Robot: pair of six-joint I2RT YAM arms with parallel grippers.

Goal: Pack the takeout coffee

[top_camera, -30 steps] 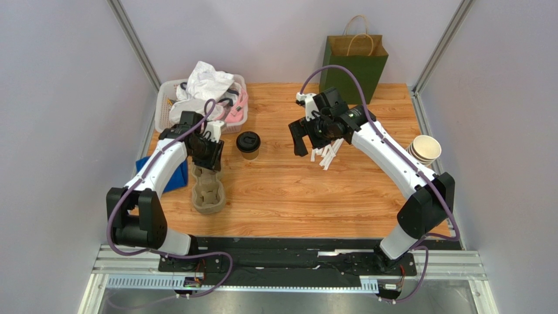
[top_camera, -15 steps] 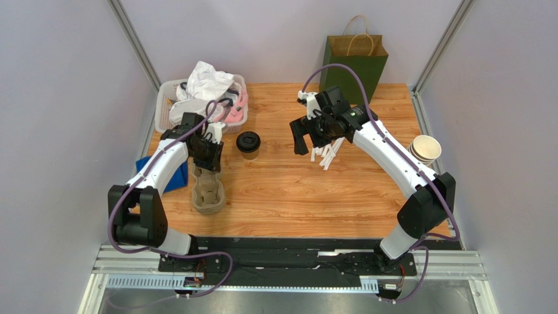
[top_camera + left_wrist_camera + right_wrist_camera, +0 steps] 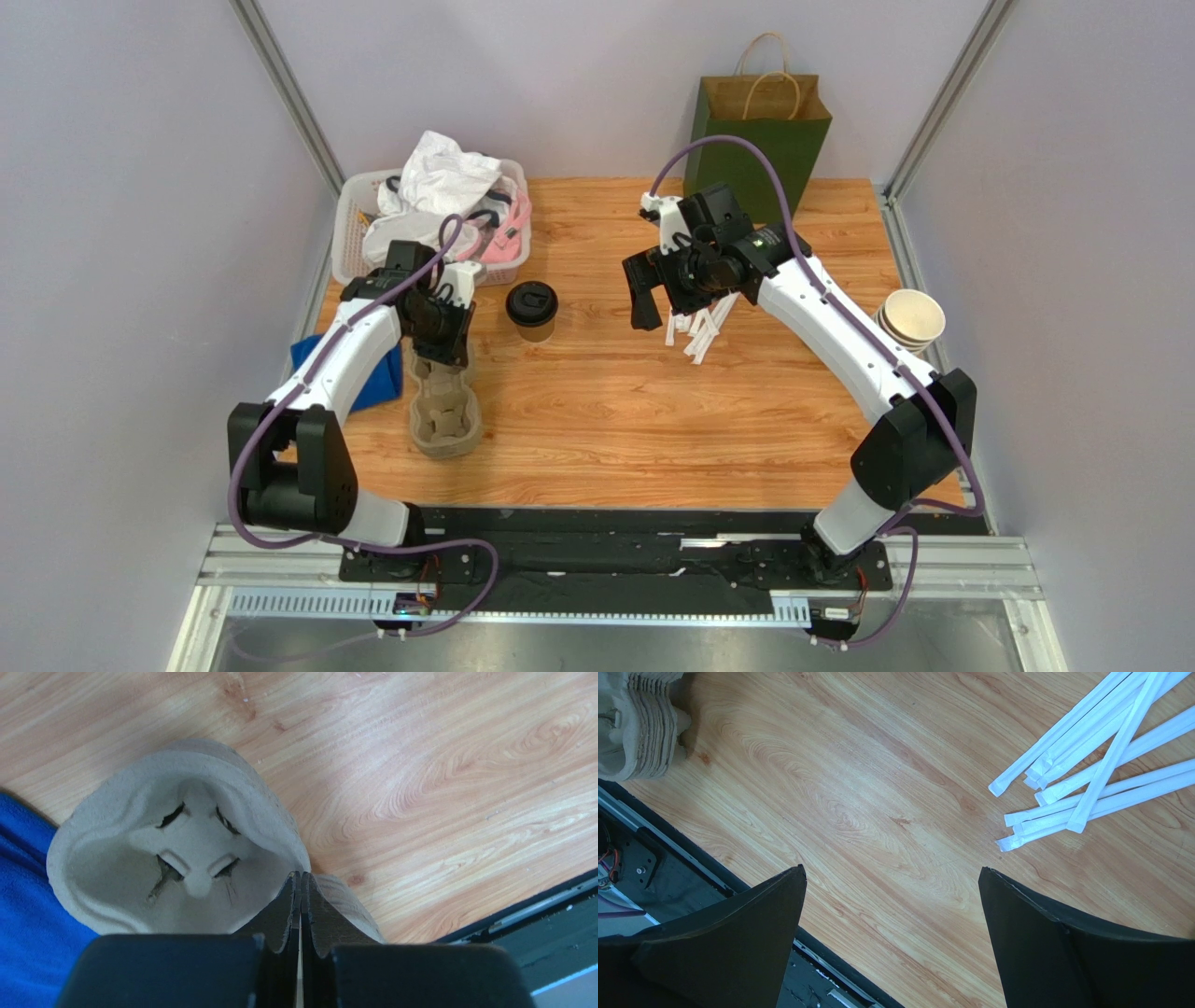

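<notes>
Over the carrier (image 3: 140, 847), left pincer (image 3: 300, 879) points down, closed.

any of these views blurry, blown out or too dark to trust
Top external: even, soft light on the table, faint shadows, all sharp. Left wrist: cup carrier and wood grain crisp, left pincer dark and soft-edged up close. Right wrist: right pincer dark, little detail; white straws bright but edges hold.
</notes>
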